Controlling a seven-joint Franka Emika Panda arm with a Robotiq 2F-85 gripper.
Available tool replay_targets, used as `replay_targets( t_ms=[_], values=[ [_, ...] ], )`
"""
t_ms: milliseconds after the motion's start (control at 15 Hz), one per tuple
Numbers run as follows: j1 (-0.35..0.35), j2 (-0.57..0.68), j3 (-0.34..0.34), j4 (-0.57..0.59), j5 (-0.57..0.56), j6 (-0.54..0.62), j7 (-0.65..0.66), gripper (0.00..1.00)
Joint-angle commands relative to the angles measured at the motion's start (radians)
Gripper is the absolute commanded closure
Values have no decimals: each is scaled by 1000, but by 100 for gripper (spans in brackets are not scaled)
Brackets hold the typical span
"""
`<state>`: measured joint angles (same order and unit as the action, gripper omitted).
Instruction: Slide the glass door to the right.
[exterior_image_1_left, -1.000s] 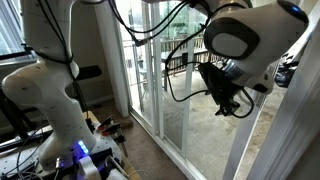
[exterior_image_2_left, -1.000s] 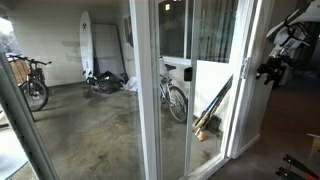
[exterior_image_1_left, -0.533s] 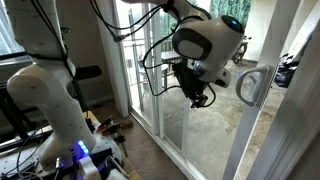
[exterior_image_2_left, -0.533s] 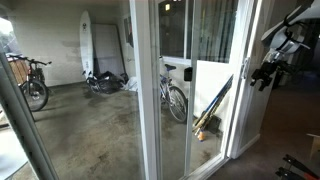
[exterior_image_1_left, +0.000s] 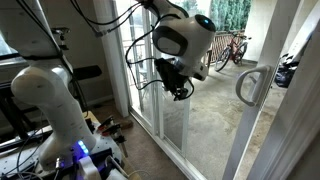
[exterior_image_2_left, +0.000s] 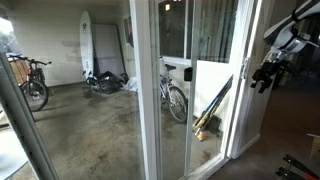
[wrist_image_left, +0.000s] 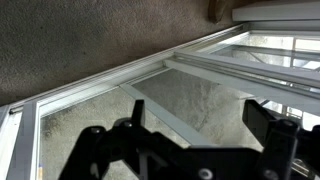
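Note:
The glass door (exterior_image_1_left: 205, 125) is a tall clear panel in a narrow white frame, standing in its floor track. It also shows in the exterior view from outside (exterior_image_2_left: 215, 45) and from above in the wrist view (wrist_image_left: 190, 95). My gripper (exterior_image_1_left: 178, 88) hangs in front of the glass, left of the white post with a round loop handle (exterior_image_1_left: 250, 85). From outside, the gripper (exterior_image_2_left: 264, 75) is just to the right of the door's edge frame. In the wrist view the jaws (wrist_image_left: 198, 114) are open and empty, apart from the glass and frames.
The robot's white base (exterior_image_1_left: 50, 110) with cables stands on a table to the left. Outside on the concrete are bicycles (exterior_image_2_left: 175, 95) (exterior_image_2_left: 30, 80) and a white surfboard (exterior_image_2_left: 88, 45). A fixed white-framed pane (exterior_image_2_left: 145, 90) stands beside the door.
My gripper has swung left along the glass, away from the loop handle, which was hidden behind the arm and is now in view. The door has not visibly moved.

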<state>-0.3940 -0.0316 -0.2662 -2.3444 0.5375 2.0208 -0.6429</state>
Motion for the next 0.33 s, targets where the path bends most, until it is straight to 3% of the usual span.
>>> replay_targets(
  t_ms=[0, 267],
  values=[
    [36, -8, -28, -5, 0, -15, 9, 0],
    [51, -12, -29, -8, 0, -28, 22, 0]
  ],
)
